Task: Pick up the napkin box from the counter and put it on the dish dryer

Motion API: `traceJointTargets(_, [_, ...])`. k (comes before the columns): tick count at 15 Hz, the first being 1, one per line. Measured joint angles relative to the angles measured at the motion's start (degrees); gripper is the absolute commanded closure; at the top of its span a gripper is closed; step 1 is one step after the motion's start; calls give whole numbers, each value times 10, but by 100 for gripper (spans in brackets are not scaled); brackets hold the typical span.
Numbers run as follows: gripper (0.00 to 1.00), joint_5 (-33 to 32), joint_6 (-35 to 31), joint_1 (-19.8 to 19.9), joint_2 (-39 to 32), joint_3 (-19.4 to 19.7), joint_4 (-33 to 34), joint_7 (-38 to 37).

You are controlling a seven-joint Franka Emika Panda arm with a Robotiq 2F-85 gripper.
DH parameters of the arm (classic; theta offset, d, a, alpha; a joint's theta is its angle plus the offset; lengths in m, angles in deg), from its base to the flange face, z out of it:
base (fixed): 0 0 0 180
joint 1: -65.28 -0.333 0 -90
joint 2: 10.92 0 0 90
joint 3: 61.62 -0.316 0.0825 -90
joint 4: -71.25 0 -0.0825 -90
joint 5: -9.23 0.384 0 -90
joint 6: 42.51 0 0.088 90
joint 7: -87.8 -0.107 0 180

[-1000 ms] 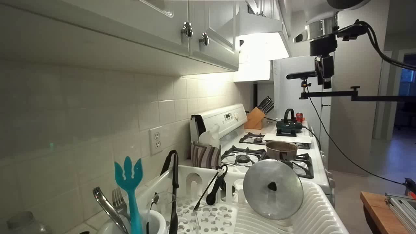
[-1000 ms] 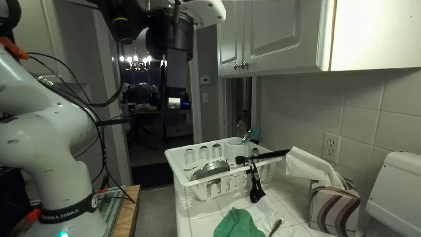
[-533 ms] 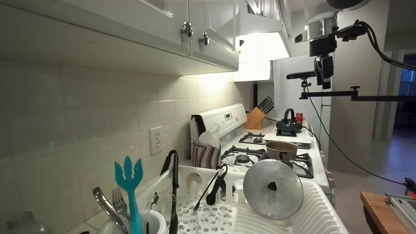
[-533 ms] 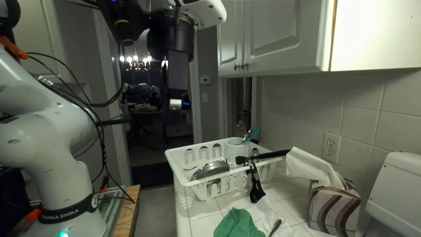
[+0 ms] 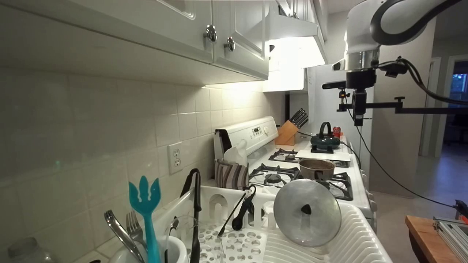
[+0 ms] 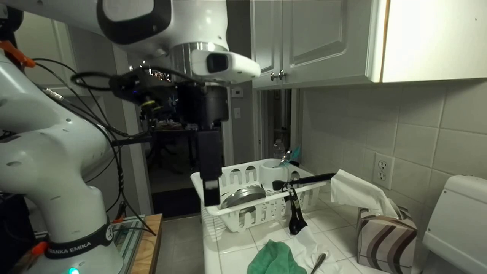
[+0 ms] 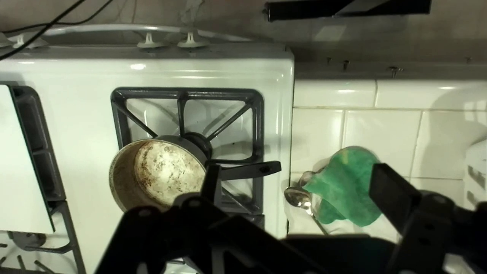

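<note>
The napkin box (image 6: 386,243) is striped, with a white napkin tuft, and stands upright on the tiled counter near the wall. It also shows behind the rack in an exterior view (image 5: 231,175). It does not show in the wrist view. The dish dryer (image 6: 234,223) is a white slotted rack on the counter; it fills the foreground in an exterior view (image 5: 362,233). My gripper (image 7: 300,182) is open and empty, fingers wide apart. It points down in both exterior views (image 6: 211,192) (image 5: 358,121), well to the side of the box and apart from it.
A green cloth (image 7: 348,186) and a spoon (image 7: 298,197) lie on the counter below the gripper. A pot (image 7: 163,167) sits on the stove (image 5: 356,190). The rack holds a lid (image 5: 307,223) and utensils. Cabinets (image 6: 323,42) overhang the counter. A black camera arm (image 5: 435,110) stands near the gripper.
My gripper has moved down a good way, mostly in the last half second, with the fingertips now at about the rack's height in an exterior view. The napkin box and dish dryer have not moved.
</note>
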Motion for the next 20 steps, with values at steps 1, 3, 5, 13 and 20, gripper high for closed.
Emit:
traceJointTargets(1, [0, -8, -48, 6, -2, 4, -20, -13])
traceJointTargets(3, [0, -24, -154, 7, -15, 15, -47, -56])
traceJointTargets(5, [0, -30, -254, 6, -41, 15, -57, -105])
traceJointTargets(13, [0, -28, -346, 29, -139, -41, -31, -168])
traceJointTargets(20, [0, -13, -472, 62, -232, -86, -7, -312])
